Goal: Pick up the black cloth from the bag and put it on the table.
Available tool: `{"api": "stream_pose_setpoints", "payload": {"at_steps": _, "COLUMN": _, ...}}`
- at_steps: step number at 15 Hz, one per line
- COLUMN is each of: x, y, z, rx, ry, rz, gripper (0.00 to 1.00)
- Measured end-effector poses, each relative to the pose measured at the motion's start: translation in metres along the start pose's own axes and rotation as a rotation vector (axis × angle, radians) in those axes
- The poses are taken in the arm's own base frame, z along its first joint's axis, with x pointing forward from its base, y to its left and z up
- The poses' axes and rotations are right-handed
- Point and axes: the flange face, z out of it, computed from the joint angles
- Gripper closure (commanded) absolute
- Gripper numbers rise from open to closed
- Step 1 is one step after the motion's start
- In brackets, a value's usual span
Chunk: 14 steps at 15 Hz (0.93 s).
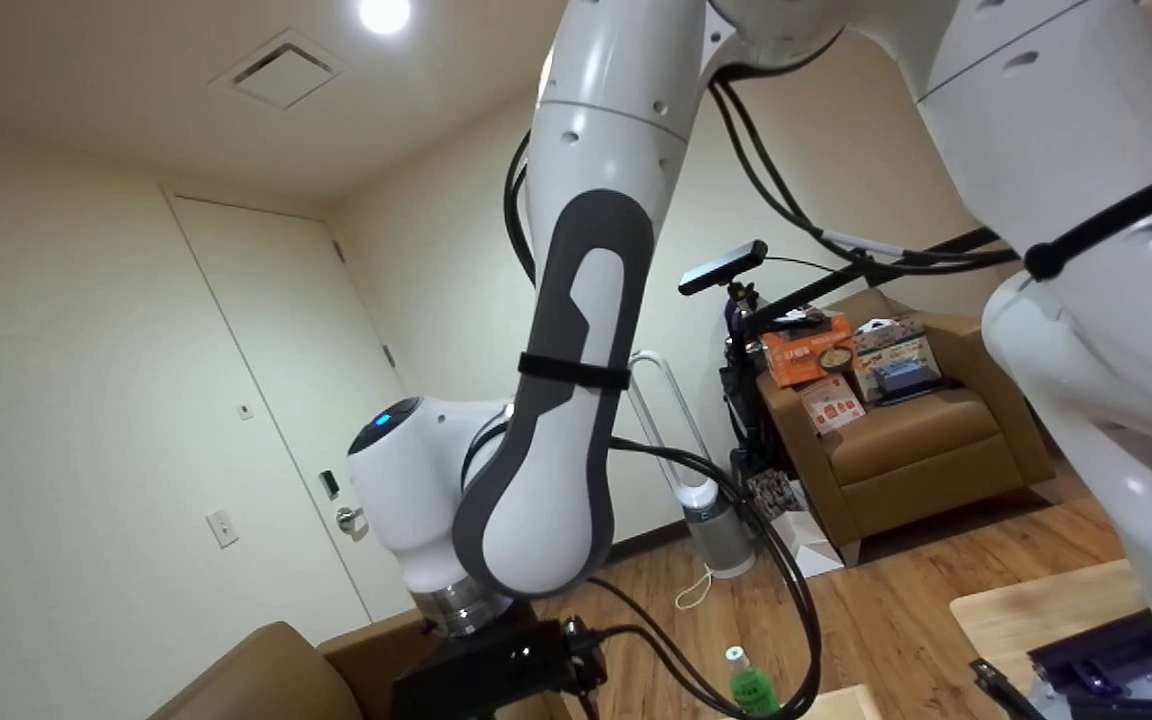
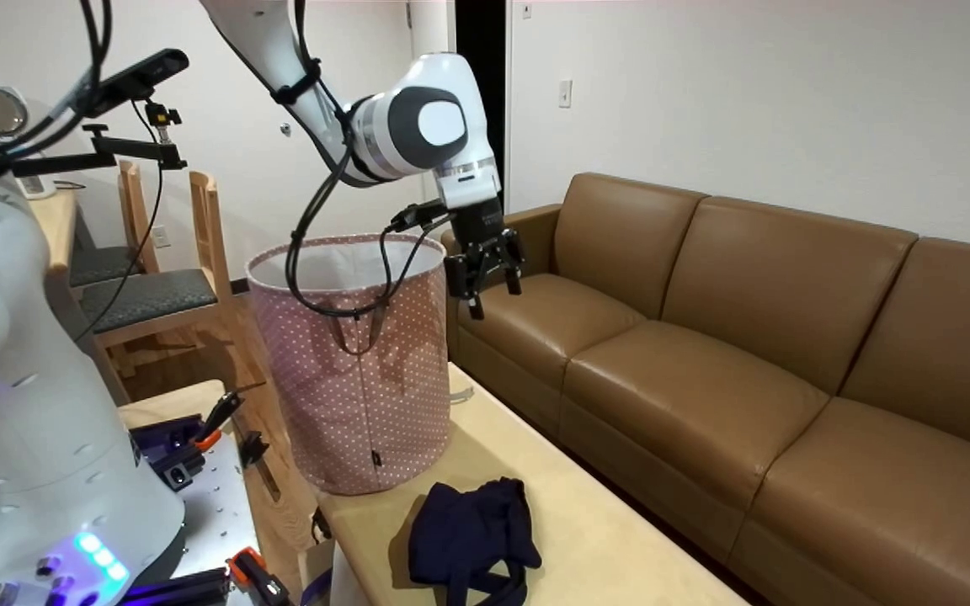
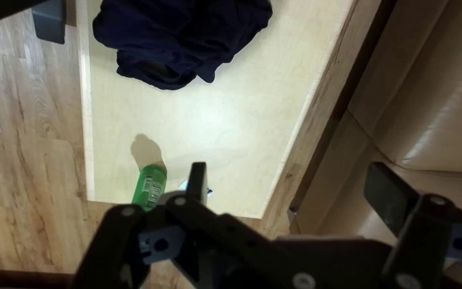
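Note:
The cloth point(image 2: 470, 534) looks very dark navy and lies crumpled on the light wooden table point(image 2: 611, 555) in an exterior view. In the wrist view the cloth point(image 3: 183, 36) lies at the top of the frame on the table point(image 3: 215, 116). The pink dotted bag point(image 2: 367, 387) stands upright on the table behind the cloth; its inside bottom is hidden. My gripper point(image 2: 495, 303) hangs at about the height of the bag's rim, apart from cloth and bag. In the wrist view the gripper point(image 3: 287, 172) is open, with nothing between its fingers.
A brown sofa point(image 2: 704, 396) runs along the table's side. A green bottle point(image 3: 150, 186) stands near the table's end, with a small card point(image 3: 183, 184) beside it; the bottle point(image 1: 753, 688) also shows in an exterior view. Loose arm cables point(image 2: 300, 244) hang over the bag.

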Motion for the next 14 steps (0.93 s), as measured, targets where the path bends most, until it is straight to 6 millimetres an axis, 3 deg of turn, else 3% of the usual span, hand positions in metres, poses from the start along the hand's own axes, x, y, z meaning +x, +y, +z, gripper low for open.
{"api": "stream_pose_setpoints", "payload": {"at_steps": 6, "x": 0.006, "y": 0.012, "z": -0.023, "rx": 0.033, "ry": 0.006, "rz": -0.284, "gripper": 0.0}}
{"api": "stream_pose_setpoints", "payload": {"at_steps": 9, "x": 0.005, "y": 0.012, "z": -0.022, "rx": 0.031, "ry": 0.005, "rz": -0.284, "gripper": 0.0}}
{"api": "stream_pose_setpoints", "payload": {"at_steps": 14, "x": -0.002, "y": 0.006, "z": -0.031, "rx": 0.076, "ry": 0.016, "rz": -0.538, "gripper": 0.0}}
